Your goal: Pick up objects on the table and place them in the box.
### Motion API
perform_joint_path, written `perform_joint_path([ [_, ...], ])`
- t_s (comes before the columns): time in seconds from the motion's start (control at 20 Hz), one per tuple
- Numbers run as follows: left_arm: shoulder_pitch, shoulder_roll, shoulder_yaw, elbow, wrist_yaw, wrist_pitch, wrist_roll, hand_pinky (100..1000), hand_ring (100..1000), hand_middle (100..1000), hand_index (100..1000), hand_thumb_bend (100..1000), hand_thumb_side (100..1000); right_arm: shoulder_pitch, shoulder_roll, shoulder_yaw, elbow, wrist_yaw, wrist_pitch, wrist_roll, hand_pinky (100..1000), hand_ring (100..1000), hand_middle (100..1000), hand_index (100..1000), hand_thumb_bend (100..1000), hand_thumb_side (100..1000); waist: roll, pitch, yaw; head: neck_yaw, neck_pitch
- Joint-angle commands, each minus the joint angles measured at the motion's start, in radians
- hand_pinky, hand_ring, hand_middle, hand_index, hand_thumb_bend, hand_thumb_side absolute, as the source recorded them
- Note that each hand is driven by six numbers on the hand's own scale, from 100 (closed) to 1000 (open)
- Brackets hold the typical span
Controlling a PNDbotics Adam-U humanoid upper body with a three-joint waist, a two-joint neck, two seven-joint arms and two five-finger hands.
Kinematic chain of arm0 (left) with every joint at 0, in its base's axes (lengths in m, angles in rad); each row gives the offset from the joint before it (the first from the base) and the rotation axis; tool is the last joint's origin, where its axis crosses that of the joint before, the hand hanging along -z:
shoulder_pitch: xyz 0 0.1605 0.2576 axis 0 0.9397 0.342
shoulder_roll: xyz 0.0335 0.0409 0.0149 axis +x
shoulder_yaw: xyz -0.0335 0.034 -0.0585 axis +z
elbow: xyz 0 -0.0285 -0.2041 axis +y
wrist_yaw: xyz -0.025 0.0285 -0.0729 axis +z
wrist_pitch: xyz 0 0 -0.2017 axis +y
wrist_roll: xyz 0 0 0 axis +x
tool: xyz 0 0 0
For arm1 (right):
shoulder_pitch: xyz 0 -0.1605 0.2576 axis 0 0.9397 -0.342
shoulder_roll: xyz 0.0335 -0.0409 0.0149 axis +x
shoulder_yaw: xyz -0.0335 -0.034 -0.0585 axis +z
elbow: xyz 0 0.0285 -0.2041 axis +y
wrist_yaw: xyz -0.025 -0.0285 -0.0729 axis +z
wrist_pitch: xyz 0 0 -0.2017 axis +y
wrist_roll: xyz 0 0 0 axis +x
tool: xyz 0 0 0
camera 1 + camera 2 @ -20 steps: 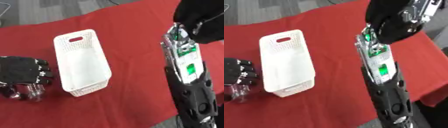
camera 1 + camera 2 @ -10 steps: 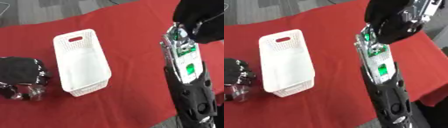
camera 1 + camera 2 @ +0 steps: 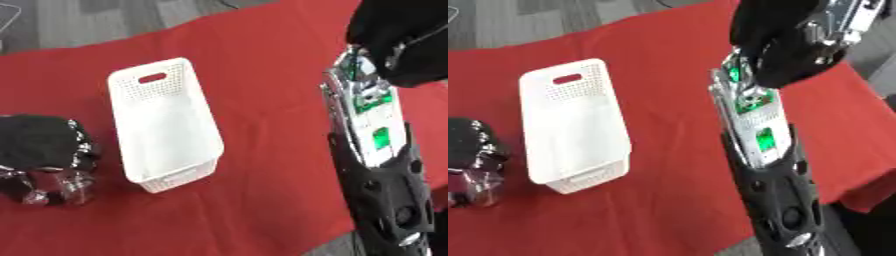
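White box [image 3: 166, 125] sits on the red-covered counter [image 3: 262, 75], long axis running away from the robot, open top up, nothing visible inside. Placement suits loading from either side.

Left robot hand [image 3: 39, 142] is just left of the box, at the counter's near-left part, palm down with its fingers curled over a small clear, shiny object [image 3: 57, 185]. Object looks like a transparent cup or wrapped item; cannot identify it further. Judgement: this is the grasp stage of the pick, with the object not yet lifted clear; the short sideways path to the box explains working from this side.

Right arm [image 3: 772, 165] rises through the right of the view, forearm electronics exposed. Right robot hand [image 3: 785, 45] is raised high over the counter, well apart from the box; it appears as a dark mass, fingers cannot be made out, so open or closed cannot be told. No object seen in it.
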Motion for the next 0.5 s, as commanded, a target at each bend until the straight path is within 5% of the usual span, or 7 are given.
perform_joint_path([
  [0.05,-0.006,0.034,0.025,-0.017,0.001,-0.013,0.005,255,330,475,542,100,519,-0.015,-0.007,-0.005,-0.013,0.001,-0.014,-0.017,423,501,591,682,100,1000,0.0,-0.015,0.003,0.012,0.0],
  [0.2,-0.005,0.037,0.035,-0.015,-0.008,-0.013,0.026,154,208,396,511,100,627,-0.014,-0.007,-0.005,-0.013,0.002,-0.013,-0.017,423,501,591,682,100,1000,-0.001,-0.015,0.005,0.012,0.0],
  [0.3,-0.005,0.038,0.042,-0.012,-0.014,-0.013,0.041,100,110,332,498,100,620,-0.014,-0.008,-0.006,-0.013,0.002,-0.013,-0.018,423,501,591,682,100,1000,-0.001,-0.016,0.006,0.011,0.0],
  [0.5,-0.002,0.043,0.054,-0.001,-0.021,0.002,0.064,100,100,212,463,100,602,-0.013,-0.01,-0.006,-0.013,0.003,-0.013,-0.018,423,500,591,682,100,1000,0.0,-0.017,0.008,0.007,0.0],
])
